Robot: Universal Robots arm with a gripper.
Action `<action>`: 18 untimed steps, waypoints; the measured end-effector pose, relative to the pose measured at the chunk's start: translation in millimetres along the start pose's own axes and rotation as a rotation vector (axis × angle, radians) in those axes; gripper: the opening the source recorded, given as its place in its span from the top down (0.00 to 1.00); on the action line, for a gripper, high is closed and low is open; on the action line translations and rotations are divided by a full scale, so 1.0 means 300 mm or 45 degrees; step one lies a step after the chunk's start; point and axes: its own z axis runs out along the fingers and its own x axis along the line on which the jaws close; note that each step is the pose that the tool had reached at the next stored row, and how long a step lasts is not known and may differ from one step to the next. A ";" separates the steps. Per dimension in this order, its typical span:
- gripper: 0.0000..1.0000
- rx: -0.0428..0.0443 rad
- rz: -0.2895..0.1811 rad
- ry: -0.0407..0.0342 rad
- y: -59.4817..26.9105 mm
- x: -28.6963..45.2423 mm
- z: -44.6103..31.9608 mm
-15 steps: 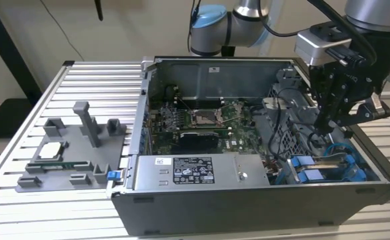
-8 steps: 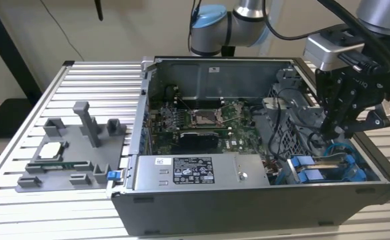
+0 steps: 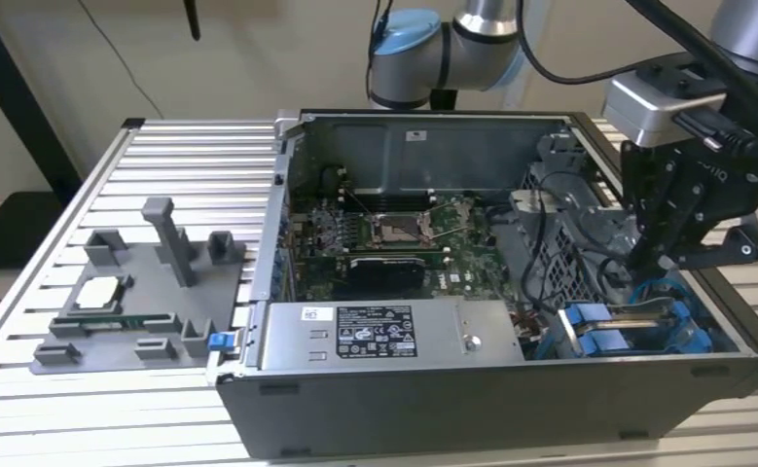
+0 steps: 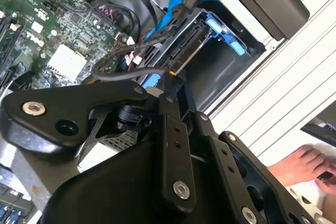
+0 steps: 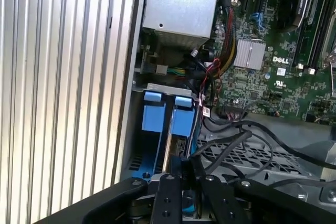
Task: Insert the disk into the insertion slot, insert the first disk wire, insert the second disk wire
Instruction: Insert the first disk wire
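**Exterior view: tool down at the drive-bay corner of an open PC**

Exterior view shows an open PC case (image 3: 483,399) lying on the slatted desk (image 3: 93,428). Inside the case:
- The motherboard (image 3: 392,233) sits flat on the case floor.
- A grey labelled PSU box (image 3: 379,336) runs along the near wall.
- The insertion slot (image 3: 599,336) is in the near corner toward the exterior view's right, w/ bright blue rails.

The disk (image 5: 167,145) is in that slot, standing on edge btwn blue carrier pieces. In the first wrist view it shows as a thin silver-grey edge, w/ two blue tabs at the slot's mouth. Black cables (image 5: 231,140) loop over the perforated cage (image 5: 252,157) just beside the slot.

The tool (image 3: 641,265) reaches down into the case, right over the slot. Its tips are together in both wrist views (image 4: 173,80) (image 5: 185,163). In the second wrist view a small yellowish bit shows at the tips, but I can't tell what it is or whether anything is pinched. One of the cables curves close past the tips there.

On the desk at the exterior view's left is a grey fixture tray (image 3: 158,292). It holds a processor chip (image 3: 99,290) and a memory stick (image 3: 113,322).

In the second wrist view a hand (image 4: 302,163) rests beyond the desk's edge, well apart from the case.
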 end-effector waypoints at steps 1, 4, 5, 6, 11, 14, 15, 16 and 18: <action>1.00 -0.002 0.001 -0.0022 0.000 0.002 0.002; 1.00 -0.004 0.006 -0.0154 0.000 0.004 0.008; 1.00 -0.005 0.007 -0.0211 0.000 0.005 0.009; 1.00 -0.006 0.009 -0.0276 0.000 0.006 0.010; 1.00 -0.013 0.015 -0.0498 -0.002 0.012 0.014; 1.00 -0.028 0.016 -0.0541 -0.007 0.022 0.015; 1.00 -0.037 0.016 -0.0553 -0.010 0.026 0.015; 1.00 -0.046 0.016 -0.0567 -0.013 0.031 0.015; 1.00 -0.061 0.017 -0.0601 -0.020 0.038 0.016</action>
